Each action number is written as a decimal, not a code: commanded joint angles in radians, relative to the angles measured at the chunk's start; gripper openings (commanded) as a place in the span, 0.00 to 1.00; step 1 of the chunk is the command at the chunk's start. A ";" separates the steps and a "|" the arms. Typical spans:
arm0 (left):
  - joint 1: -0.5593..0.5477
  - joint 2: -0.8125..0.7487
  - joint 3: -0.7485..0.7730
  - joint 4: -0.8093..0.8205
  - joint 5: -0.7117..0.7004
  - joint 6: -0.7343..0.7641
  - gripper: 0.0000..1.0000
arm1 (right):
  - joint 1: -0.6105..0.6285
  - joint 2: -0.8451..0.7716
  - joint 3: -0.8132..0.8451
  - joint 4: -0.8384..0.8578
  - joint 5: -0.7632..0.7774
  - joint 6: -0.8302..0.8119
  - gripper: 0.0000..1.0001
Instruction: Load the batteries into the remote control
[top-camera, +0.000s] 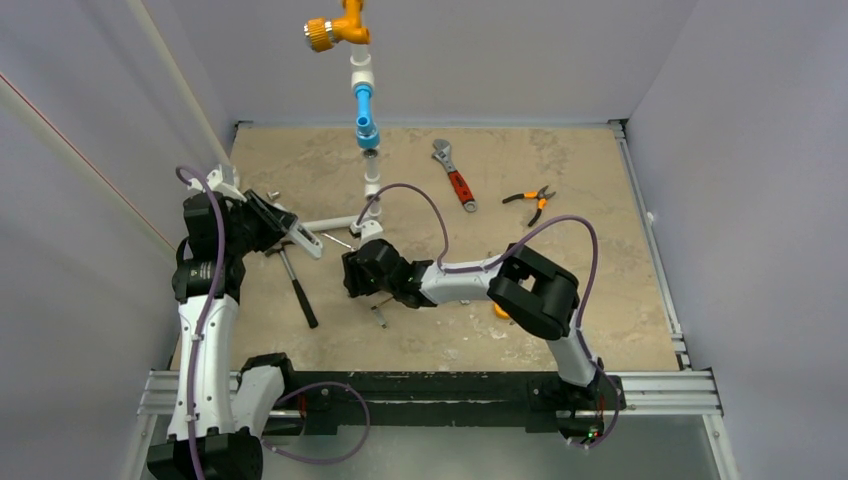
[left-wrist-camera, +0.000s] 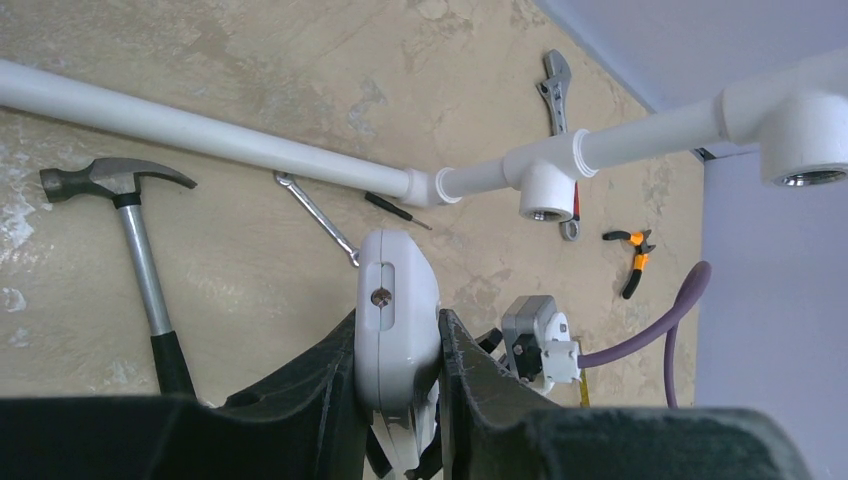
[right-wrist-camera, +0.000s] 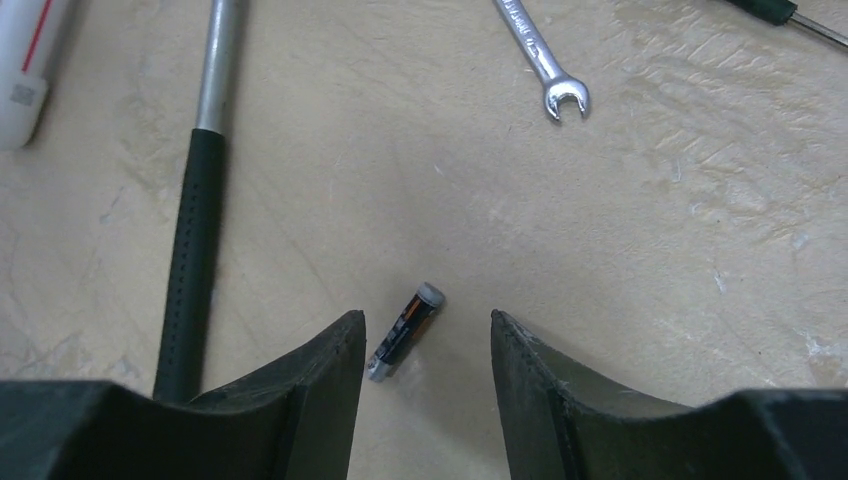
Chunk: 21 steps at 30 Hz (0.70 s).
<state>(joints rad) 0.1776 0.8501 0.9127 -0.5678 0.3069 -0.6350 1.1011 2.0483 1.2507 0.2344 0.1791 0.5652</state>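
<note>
Left end effector (left-wrist-camera: 398, 322) clenched on one remote control (left-wrist-camera: 394, 285); right (right-wrist-camera: 424, 318) released, one battery (right-wrist-camera: 405, 335) between

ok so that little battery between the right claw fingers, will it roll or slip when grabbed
The battery is a small cylinder lying on its side on the flat table, so a nudge would probably roll it. It lies askew inside the open right claw, so closing may twist it first. Its wrap looks smooth, so it could slip.
</note>
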 joint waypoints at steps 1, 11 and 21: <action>0.009 -0.017 0.037 0.013 -0.003 0.017 0.00 | 0.010 0.031 0.068 -0.083 0.076 0.009 0.47; 0.009 -0.014 0.038 0.014 0.003 0.017 0.00 | 0.035 0.077 0.110 -0.147 0.104 -0.052 0.37; 0.017 -0.009 0.031 0.025 0.015 0.012 0.00 | 0.082 0.079 0.074 -0.177 0.116 -0.166 0.34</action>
<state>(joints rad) 0.1806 0.8505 0.9127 -0.5705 0.3080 -0.6342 1.1561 2.1078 1.3396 0.1287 0.2810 0.4656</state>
